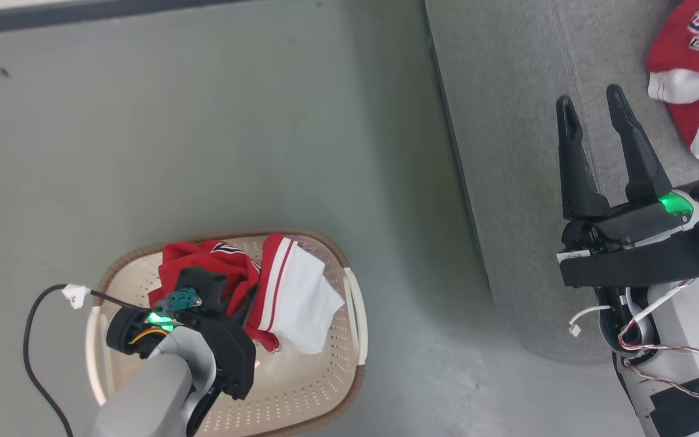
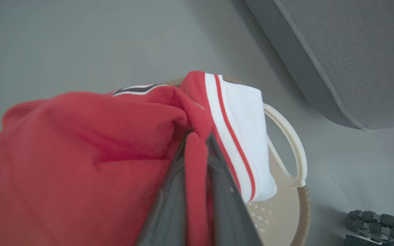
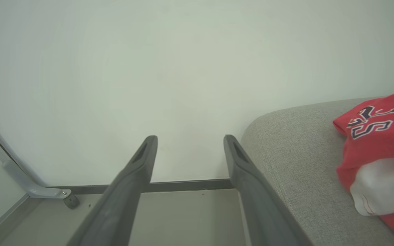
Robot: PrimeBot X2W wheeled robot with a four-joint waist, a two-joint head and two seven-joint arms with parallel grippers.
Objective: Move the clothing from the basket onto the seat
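My left gripper (image 2: 197, 136) is clamped narrow on a fold of the red jersey (image 1: 289, 291). I pinch a ridge of cloth so that, I judge, the whole bundle will come up together. That jersey is bunched in the basket (image 1: 301, 394) toward its far rim, white sleeve hanging toward the right handle. My right gripper (image 1: 592, 100) stands wide and empty above the seat (image 1: 507, 152) near its front edge, probably kept clear of the lift. A second jersey (image 1: 695, 67) lies on the seat, well in from the rounded corner. I count two jerseys, one basket and one seat.
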